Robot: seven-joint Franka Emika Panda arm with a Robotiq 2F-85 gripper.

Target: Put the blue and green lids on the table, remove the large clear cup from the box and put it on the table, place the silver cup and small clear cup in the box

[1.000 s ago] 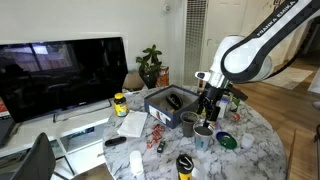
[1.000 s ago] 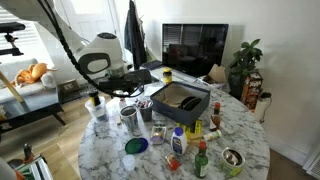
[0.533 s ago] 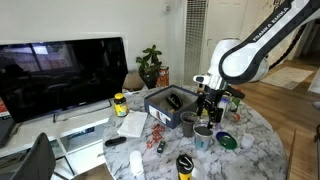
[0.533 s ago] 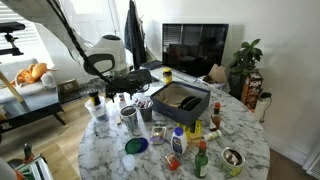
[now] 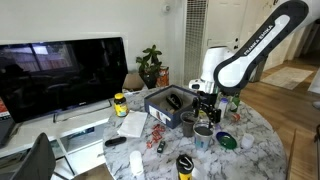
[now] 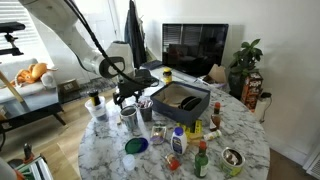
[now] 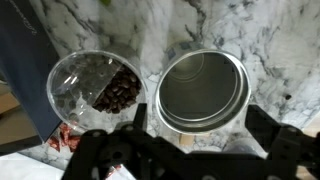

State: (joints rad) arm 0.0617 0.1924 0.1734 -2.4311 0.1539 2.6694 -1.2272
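The wrist view looks straight down into a short, wide, dull-grey metal silver cup (image 7: 203, 92). It stands upright on the white, grey-veined marble table (image 7: 265, 30), and its open mouth shows only bare metal inside. Just beside it, close but seemingly not touching, stands a small see-through plastic cup (image 7: 92, 85) with a heap of dark brown bits on one side of its bottom. Next to that cup is a dark navy wall of the low square box (image 7: 22, 70), which is cut off by the picture's edge.

The black Robotiq gripper (image 7: 197, 125) comes in from the bottom of the wrist view. Its dark fingers (image 7: 112, 152) are spread wide, roughly to either side of the silver cup. They grasp nothing, and their lower parts run out of the picture.

In an exterior view the gripper (image 6: 125, 97) hangs above the silver cup (image 6: 130, 119), and the box (image 6: 180, 100) is near by. Only a dark shape shows inside the box, so its contents cannot be made out. The gripper (image 5: 207, 108) hides part of the cluster of cups under it, but these can still be told apart. A small flat round green lid (image 5: 226, 141) lies on the table (image 5: 262, 152) near that cluster, away from the box (image 5: 168, 102). Other bottles and jars crowd the tabletop, too small to name.
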